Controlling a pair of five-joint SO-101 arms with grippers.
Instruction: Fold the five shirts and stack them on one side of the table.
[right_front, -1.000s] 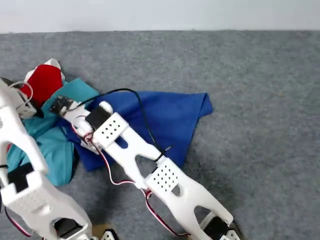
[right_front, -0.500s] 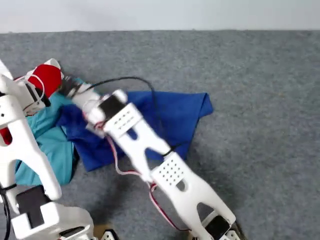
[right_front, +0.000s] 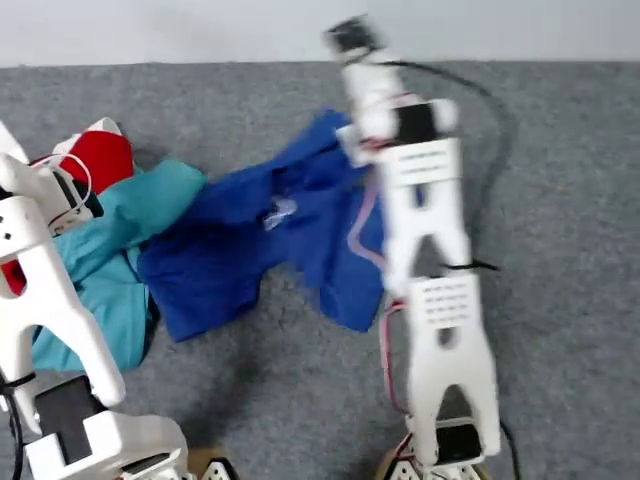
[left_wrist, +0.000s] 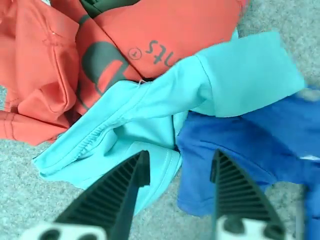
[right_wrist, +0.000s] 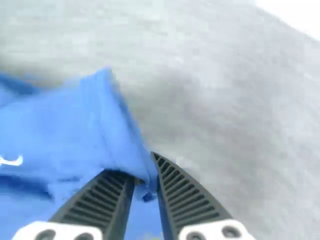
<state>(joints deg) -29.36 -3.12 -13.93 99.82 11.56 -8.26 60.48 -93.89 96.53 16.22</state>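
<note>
Clenched on a fold of the blue shirt (right_wrist: 60, 135), my right gripper (right_wrist: 142, 172) has the cloth bunched between its two ribbed fingers, with the grey table (right_wrist: 225, 90) spreading beyond them. From the high view the right arm stands stretched toward the far edge of the table, about its middle. The blue shirt (right_front: 230, 260) hangs lifted at that end and trails back in a crumpled sweep toward the left side, where its lower part lies on the table.

My left gripper (left_wrist: 180, 157) is released, its fingers partly open with nothing between them. It hangs above the spot where the teal shirt (left_wrist: 150, 105) and the blue one meet. The teal shirt is rumpled and unfolded, one sleeve reaching out across the blue cloth. The two shirts touch along that edge.

Against the teal shirt's other side lies the red shirt (left_wrist: 150, 30), creased, with dark print showing on it. In the high view the teal shirt (right_front: 110, 230) and the red shirt (right_front: 95, 160) sit heaped together at the table's left side, close by my left arm.
</note>
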